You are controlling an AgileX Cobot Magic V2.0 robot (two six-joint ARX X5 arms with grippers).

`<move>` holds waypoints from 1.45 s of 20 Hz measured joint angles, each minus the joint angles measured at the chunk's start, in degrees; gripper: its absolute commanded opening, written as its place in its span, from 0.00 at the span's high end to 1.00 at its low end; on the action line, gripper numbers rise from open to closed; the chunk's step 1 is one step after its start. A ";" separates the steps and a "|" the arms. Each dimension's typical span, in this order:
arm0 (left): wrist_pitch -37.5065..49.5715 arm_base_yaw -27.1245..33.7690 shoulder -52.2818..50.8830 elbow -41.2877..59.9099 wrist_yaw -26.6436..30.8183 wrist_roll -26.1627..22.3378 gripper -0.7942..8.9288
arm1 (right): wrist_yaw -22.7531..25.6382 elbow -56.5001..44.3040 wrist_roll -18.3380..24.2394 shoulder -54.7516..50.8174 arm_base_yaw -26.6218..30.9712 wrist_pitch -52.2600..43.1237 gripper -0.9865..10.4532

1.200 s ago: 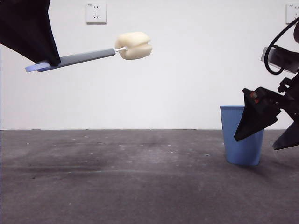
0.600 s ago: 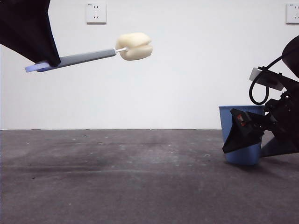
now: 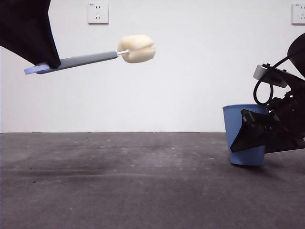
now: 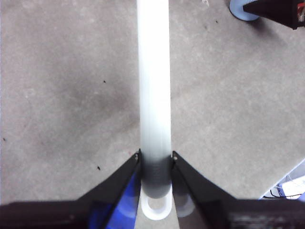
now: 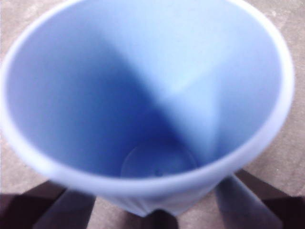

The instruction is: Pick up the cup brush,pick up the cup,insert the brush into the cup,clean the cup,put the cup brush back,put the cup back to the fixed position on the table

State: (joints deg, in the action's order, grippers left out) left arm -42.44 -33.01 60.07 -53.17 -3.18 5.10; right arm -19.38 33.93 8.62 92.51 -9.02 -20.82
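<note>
My left gripper is high at the left and shut on the flat grey handle of the cup brush. The brush's cream sponge head points right, in the air. In the left wrist view the jaws clamp the pale handle near its white loop. The blue cup stands at the right on the table. My right gripper is low around it. In the right wrist view the cup fills the picture, with a jaw against each side of its lower wall.
A white wall with two sockets stands behind the table. The cup's base and the other gripper's black jaw show at a corner of the left wrist view.
My right gripper has come down and in around the cup's lower part. The cup has shifted slightly left and its base sits a little higher. The left gripper and brush have barely moved.
</note>
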 measured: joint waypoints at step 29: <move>-9.64 0.00 0.00 0.00 0.09 -18.51 0.93 | 21.00 20.06 18.40 -30.08 -7.72 62.10 0.93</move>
State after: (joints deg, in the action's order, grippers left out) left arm -52.07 -33.01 60.07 -53.17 -3.09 -13.41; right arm 1.63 54.00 27.03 62.43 -16.73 41.28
